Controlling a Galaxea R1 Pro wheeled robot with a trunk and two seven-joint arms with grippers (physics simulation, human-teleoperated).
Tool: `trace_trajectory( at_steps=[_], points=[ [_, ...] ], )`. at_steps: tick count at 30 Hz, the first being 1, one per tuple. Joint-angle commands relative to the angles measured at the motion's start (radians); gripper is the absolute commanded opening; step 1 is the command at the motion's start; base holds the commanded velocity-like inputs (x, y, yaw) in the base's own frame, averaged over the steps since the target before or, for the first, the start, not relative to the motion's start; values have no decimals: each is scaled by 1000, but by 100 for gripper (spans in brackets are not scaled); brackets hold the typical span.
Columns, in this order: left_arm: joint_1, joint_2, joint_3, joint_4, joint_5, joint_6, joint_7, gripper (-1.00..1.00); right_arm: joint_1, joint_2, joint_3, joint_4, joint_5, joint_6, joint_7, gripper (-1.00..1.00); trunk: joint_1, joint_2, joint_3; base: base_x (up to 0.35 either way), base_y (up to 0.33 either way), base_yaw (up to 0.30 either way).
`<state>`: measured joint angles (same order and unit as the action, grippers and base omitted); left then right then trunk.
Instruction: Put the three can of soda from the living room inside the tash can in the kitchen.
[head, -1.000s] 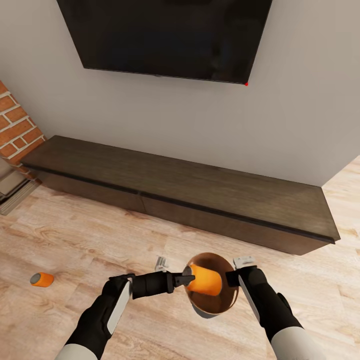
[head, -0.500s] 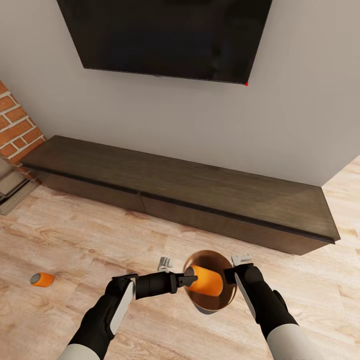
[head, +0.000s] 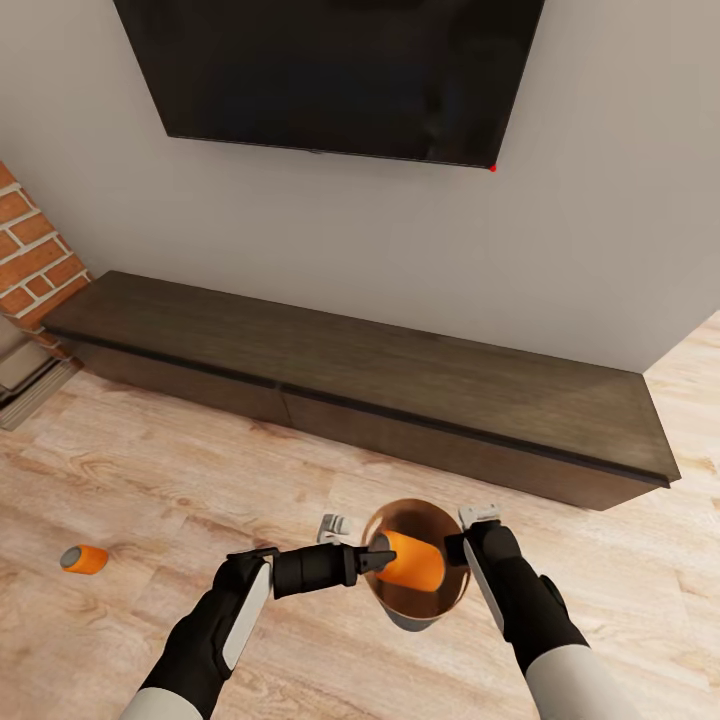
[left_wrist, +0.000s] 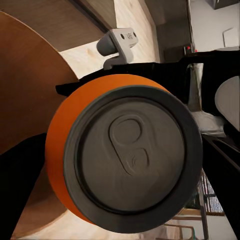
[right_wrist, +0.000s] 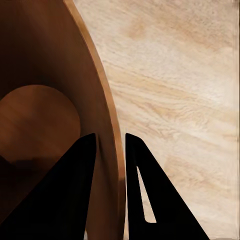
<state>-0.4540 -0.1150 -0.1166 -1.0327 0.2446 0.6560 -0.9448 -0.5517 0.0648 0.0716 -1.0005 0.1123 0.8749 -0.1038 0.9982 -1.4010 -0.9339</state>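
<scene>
One soda can (head: 412, 560), clamped in the left gripper (head: 376, 560), hangs over the trash can (head: 440, 520); the right gripper (head: 462, 548) pinches its rim, so an off-centre release could miss.

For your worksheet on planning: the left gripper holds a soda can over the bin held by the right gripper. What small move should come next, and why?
Probably open the left gripper. Its soda can hangs over the trash can mouth, whose rim the right gripper pinches, so it should drop in.

Glossy copper-brown bin (head: 415, 600) interior, matt grey metal can (left_wrist: 125, 155) end, light wood-grain floor (head: 130, 480).
</scene>
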Motion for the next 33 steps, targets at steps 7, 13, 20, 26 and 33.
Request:
trace_trajectory(
  at_steps=[7,13,20,26,33],
  points=[
    [0,0,0,-1,1,1,20,-100,-1,1,0,-15,-17,17,-5,-100,0,0,0,0,0,0],
    [0,0,0,-1,1,1,22,100,-1,1,0,-16,-17,18,-5,-100,0,0,0,0,0,0],
    [0,0,0,-2,2,0,22,100,-1,1,1,-15,-17,18,-5,-100,0,0,0,0,0,0],
    [0,1,2,-5,5,1,14,100,-1,1,0,-15,-17,18,-5,-100,0,0,0,0,0,0],
    [1,39,12,-4,8,0,-179,100,-1,0,0,-12,-17,18,-3,-100,0,0,0,0,0,0]
  ],
)
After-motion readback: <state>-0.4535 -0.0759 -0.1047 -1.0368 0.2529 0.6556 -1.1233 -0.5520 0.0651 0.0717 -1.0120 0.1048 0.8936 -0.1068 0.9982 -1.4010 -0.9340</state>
